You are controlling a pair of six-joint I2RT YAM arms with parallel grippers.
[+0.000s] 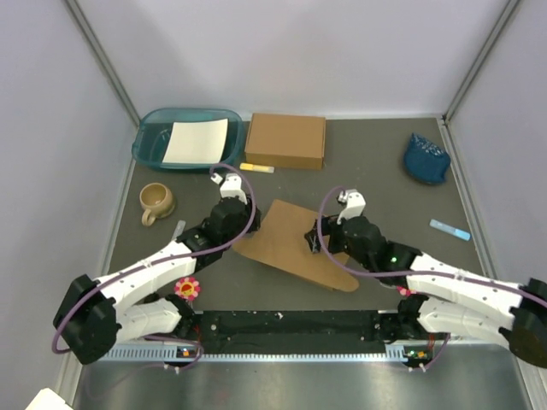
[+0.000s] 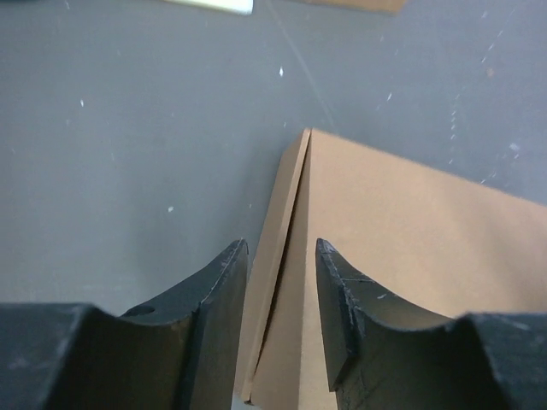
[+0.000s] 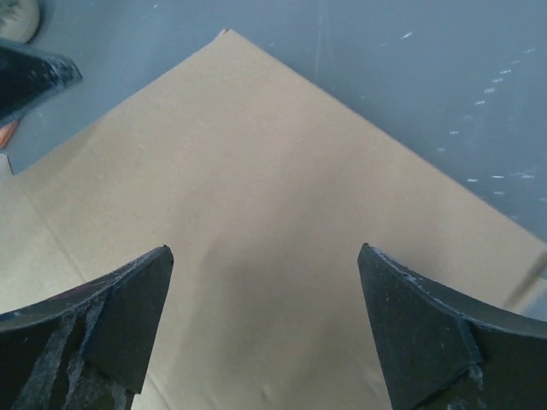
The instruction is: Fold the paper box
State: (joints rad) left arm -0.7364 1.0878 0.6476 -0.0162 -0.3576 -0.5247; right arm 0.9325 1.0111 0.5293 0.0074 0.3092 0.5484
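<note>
Paper box (image 1: 291, 243): middle of bench (image 1: 385, 171), one flap raised. My left pincer (image 2: 282, 256): narrowly apart, astride that flap's edge. My right pincer (image 3: 265, 252): wide apart over the box.

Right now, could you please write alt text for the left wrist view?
The left tool straddles a folded flap edge of the paper box, its two dark fingers slightly apart, above a grey table.

Far left of the counter (image 1: 385, 188): teal tray (image 1: 147, 147) containing a white sheet (image 1: 196, 141). Closed brown box (image 1: 285, 141) just beside it, yellow stick (image 1: 256, 167) at its front. Tan mug (image 1: 156, 202) upright at left. Blue crumpled item (image 1: 426, 158) at right.
</note>
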